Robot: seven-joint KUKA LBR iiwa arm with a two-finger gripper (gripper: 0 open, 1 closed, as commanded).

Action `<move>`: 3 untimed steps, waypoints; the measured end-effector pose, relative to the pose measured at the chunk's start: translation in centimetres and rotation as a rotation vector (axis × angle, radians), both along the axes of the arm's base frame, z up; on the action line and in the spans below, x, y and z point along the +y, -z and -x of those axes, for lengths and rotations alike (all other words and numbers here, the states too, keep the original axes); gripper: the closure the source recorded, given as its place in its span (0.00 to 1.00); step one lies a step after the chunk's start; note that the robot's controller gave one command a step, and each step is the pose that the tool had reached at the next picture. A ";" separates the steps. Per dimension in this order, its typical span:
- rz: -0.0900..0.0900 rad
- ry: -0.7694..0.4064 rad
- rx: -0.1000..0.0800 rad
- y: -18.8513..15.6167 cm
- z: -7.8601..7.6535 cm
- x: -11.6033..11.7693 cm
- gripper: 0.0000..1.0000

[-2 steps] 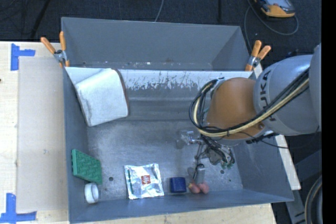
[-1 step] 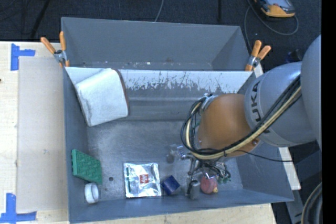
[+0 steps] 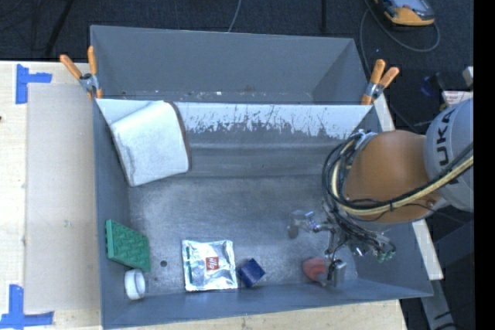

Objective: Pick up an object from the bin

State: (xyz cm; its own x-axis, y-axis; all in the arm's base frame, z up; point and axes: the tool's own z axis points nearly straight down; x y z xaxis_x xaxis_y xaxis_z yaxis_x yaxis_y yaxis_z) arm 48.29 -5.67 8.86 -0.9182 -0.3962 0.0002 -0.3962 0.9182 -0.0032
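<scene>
Looking into the bin point(image 3: 255, 189), you find the jaws low in its near right corner, just beside a small reddish lump point(image 3: 313, 268) that lies close to the near wall. You cannot tell how far they are open, nor whether they grip it. That wall probably crowds the approach. A blue block point(image 3: 250, 272) and a foil packet point(image 3: 209, 264) lie further left.

Even overhead light, soft shadows
</scene>
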 end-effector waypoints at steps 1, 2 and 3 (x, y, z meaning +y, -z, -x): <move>-0.003 -0.118 0.003 1.1 -0.6 -4.0 0.00; -0.005 -0.115 0.002 1.0 -0.6 -3.8 1.00; -0.002 -0.131 -0.008 -13.5 -4.1 -3.5 1.00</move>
